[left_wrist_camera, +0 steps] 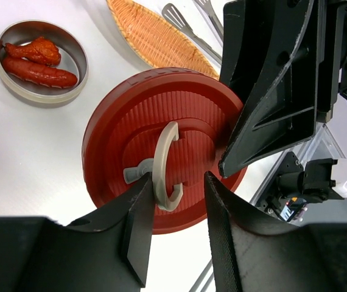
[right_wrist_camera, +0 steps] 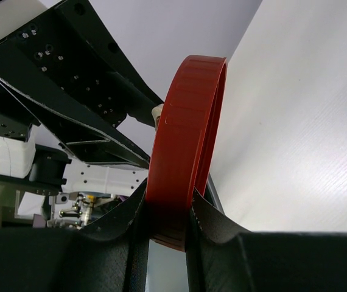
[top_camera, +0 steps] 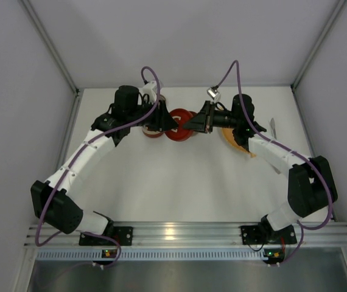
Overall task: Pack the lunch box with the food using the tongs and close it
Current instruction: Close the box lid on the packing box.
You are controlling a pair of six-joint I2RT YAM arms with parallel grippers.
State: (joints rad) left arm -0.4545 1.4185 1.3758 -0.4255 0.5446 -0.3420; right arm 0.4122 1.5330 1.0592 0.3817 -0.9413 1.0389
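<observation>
White walls close in the table on the left, the right and the far side. Bare table shows between the arms down to the near rail. Both arms meet at the far middle over the red lid. The right gripper is clamped on the lid's rim. The left gripper stands partly open astride the grey handle, with a gap on one side. The dish lies just right of the lid, with the tongs along its right edge. The food sits in a tin left of the lid.
</observation>
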